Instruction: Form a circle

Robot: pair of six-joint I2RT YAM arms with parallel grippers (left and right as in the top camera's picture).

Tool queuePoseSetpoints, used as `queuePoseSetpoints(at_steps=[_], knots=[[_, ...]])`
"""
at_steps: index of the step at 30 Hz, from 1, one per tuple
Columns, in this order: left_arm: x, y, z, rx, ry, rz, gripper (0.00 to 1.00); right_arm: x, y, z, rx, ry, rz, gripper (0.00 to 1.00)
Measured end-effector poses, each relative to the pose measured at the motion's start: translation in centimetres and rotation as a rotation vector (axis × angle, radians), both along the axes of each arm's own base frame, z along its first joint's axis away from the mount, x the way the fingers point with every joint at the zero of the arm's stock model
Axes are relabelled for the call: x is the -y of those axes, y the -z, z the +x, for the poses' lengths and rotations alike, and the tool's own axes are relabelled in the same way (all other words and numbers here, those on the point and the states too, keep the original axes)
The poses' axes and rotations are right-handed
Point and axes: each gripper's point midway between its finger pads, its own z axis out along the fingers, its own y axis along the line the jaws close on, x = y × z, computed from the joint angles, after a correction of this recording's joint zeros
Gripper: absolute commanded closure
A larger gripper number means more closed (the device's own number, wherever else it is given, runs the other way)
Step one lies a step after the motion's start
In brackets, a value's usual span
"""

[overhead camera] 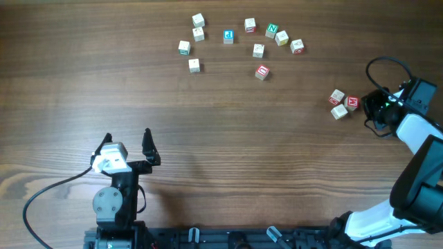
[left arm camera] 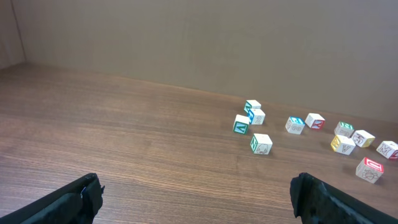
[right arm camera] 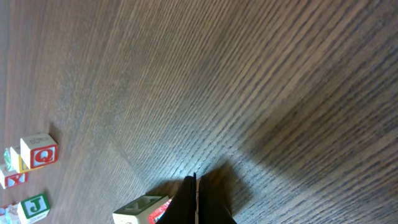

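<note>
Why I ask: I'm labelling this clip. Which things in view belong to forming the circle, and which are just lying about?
Belong to the job:
- scattered letter blocks at the far side
- three blocks apart, on the right
- right gripper, shut, beside those three
- left gripper, open, holding nothing

Just there:
- wooden table
- black cable by the left arm
- cable loop near the right arm

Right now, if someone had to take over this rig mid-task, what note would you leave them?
Left gripper: jaws open, empty, near the front edge, far from the blocks.
Right gripper: jaws shut, holding nothing, tip beside three blocks clustered at the right; nearest block is red-lettered.
Other blocks: loose, gappy arc at far centre, from left-end block to right-end block, one stray block below.
Done: no closed circle yet.
Left: bring the three over, close the near side.
</note>
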Motion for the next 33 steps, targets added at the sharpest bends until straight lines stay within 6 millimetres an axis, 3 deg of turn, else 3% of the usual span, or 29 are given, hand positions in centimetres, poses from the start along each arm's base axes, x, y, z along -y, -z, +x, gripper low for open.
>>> queuePoseSetpoints(at_steps=[33], knots=[[0.0, 0.0, 0.0, 0.0, 0.0, 0.0, 0.0, -1.2, -0.1, 0.3, 0.01, -0.035, 0.031, 0.96]])
